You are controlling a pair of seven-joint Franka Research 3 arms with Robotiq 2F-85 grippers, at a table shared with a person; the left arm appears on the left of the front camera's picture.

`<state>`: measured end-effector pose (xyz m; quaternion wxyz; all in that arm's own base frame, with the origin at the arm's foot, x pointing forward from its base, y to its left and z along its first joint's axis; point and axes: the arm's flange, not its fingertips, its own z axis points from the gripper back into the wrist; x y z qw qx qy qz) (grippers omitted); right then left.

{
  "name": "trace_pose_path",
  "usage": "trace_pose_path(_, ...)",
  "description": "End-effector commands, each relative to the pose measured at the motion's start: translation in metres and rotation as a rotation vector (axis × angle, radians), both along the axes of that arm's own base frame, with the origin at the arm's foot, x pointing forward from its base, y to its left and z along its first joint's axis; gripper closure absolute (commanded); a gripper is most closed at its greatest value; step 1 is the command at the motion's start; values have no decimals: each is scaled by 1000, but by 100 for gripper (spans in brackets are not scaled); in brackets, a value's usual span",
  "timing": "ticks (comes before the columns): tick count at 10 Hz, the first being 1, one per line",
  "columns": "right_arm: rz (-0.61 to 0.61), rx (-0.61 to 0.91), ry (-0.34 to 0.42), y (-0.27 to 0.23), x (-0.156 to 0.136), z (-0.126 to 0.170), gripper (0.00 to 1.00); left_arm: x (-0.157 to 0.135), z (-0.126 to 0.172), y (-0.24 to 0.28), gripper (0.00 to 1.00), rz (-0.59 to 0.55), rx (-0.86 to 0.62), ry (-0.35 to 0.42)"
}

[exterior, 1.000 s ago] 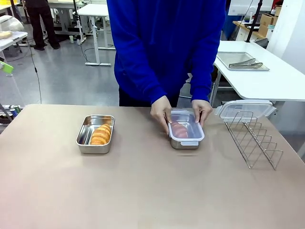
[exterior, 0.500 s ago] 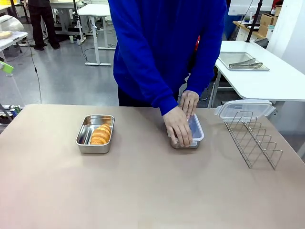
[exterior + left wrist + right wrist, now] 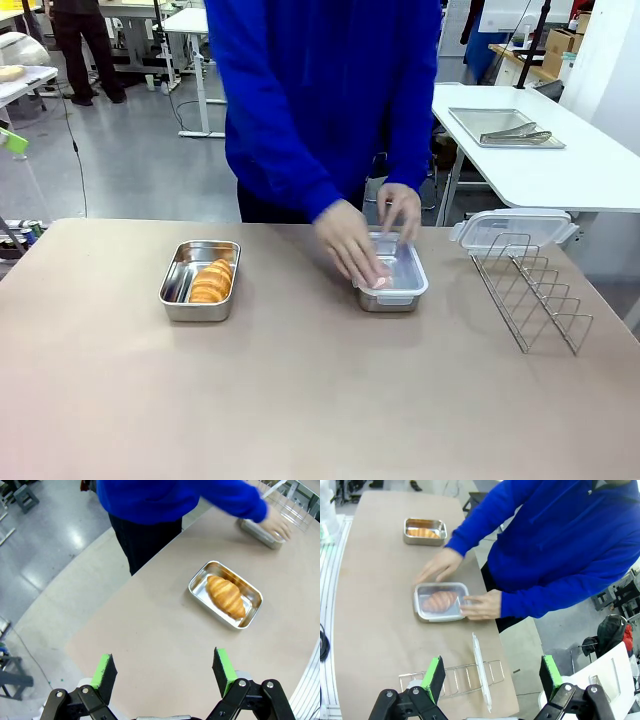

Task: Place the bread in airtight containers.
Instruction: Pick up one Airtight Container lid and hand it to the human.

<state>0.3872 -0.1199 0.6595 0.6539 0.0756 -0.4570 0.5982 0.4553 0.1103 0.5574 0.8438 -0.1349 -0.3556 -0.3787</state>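
Croissants, two: one [image 3: 211, 281] bare in an open tin [image 3: 172, 292], well ahead of the left gripper's [image 3: 164, 669] spread, empty fingers; one [image 3: 439, 601] under a clear lid [image 3: 427, 612] in the second tin [image 3: 385, 302], a person's hands [image 3: 350, 245] on it. Beige table [image 3: 300, 400], grey workshop floor [image 3: 140, 170]. Between that tin and the right gripper's [image 3: 492, 672] spread, empty fingers: a wire rack [image 3: 530, 290] and a spare lid [image 3: 515, 228].

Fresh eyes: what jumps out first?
A person in a blue top works at the lidded tin right of centre, one hand at its left side, the other hand at its far edge. An open tin to its left holds a croissant; a wire rack stands far right.
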Motion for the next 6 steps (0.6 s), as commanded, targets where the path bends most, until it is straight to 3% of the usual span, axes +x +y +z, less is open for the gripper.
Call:
trace_pose_path(1,8,9,-11,0,-1,1,0,-1,1,0,0,-13,15,1)
trace_pose_path(6,8,9,-11,0,-1,1,0,-1,1,0,0,-13,15,1)
